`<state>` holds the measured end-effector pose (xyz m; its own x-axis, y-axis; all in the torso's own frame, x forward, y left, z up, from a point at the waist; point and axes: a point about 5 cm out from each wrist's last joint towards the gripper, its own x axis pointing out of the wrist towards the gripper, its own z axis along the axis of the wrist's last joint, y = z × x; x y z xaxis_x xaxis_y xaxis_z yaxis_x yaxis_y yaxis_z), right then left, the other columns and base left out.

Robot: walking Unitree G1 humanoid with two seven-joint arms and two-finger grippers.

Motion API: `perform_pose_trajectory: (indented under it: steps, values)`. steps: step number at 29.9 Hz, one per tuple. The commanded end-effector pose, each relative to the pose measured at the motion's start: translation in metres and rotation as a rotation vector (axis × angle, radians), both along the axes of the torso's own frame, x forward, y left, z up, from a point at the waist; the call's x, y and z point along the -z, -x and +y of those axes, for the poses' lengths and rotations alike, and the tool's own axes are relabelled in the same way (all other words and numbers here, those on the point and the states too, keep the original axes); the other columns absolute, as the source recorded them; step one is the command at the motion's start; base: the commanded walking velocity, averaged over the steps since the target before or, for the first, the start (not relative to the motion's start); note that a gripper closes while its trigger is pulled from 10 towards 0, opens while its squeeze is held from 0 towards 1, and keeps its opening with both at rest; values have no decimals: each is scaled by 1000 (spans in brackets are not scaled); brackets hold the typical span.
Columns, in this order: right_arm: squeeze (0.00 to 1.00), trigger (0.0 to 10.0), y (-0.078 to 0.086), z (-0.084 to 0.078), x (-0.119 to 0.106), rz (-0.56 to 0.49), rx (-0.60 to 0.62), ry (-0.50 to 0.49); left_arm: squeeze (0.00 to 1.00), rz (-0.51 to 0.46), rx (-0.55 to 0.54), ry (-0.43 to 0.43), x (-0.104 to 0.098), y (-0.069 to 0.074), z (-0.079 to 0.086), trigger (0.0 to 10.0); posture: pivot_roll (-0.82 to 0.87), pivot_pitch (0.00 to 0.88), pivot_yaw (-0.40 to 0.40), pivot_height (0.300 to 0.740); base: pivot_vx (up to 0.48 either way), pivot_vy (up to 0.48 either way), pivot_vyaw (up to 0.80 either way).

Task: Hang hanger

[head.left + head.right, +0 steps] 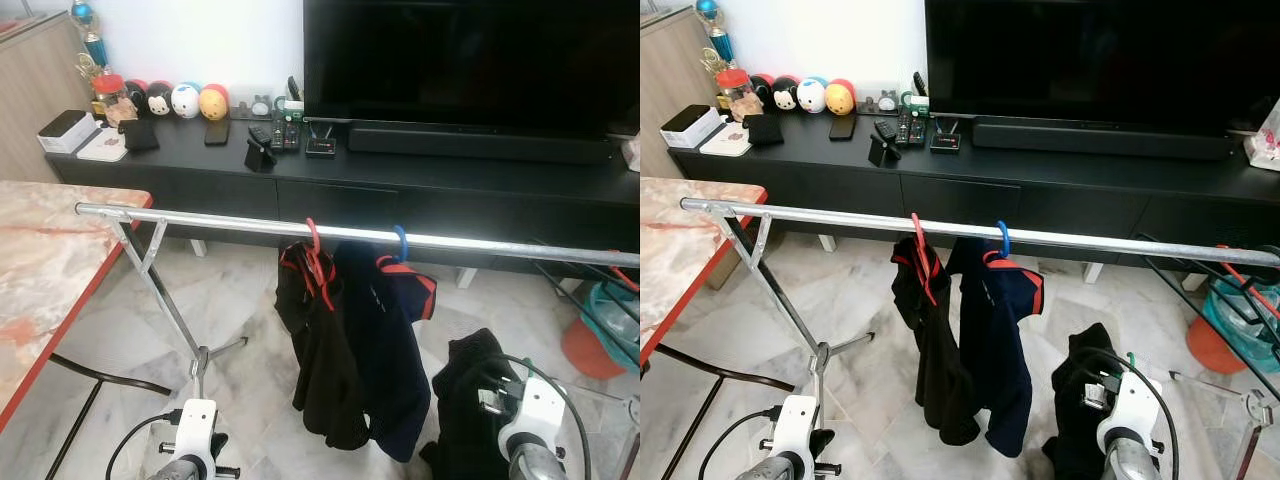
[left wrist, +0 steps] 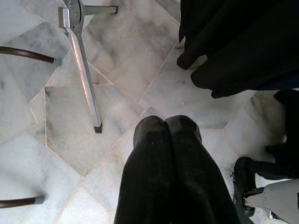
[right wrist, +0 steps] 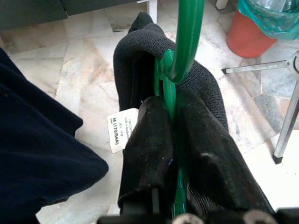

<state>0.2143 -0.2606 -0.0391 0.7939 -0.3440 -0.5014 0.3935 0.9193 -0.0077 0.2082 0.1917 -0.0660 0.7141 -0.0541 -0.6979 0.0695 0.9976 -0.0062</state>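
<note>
Right wrist view is showing your right gripper (image 3: 174, 135) pinching the green hanger (image 3: 186, 42) low beneath the rail (image 1: 350, 233); its black garment (image 1: 468, 400) is risking snagging hanging clothes (image 1: 350, 330) while rising.

White marble floor (image 1: 250, 300), long black TV cabinet (image 1: 420, 190), dark television (image 1: 470, 60), marble-topped table (image 1: 40, 260), white wall (image 1: 200, 40)
</note>
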Motion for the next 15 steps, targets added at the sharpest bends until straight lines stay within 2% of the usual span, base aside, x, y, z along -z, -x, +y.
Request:
perform_pose_trajectory:
  steps: [1, 6, 15]
  values:
    - [0, 10000, -5, -5, -6, -36, 13, 15, 0, 13, -9, -1, 2, 3, 2, 10000, 65, 0, -12, 740, 0, 0, 0]
    - [0, 10000, -7, -2, -7, -49, 13, 8, 0, 14, -11, 0, 1, 3, 3, 10000, 66, 0, -7, 740, 0, 0, 0]
    - [0, 10000, -9, -2, -8, -50, 18, 5, 0, 3, -8, -2, 0, 1, 4, 10000, 67, 0, -1, 740, -245, 0, 0]
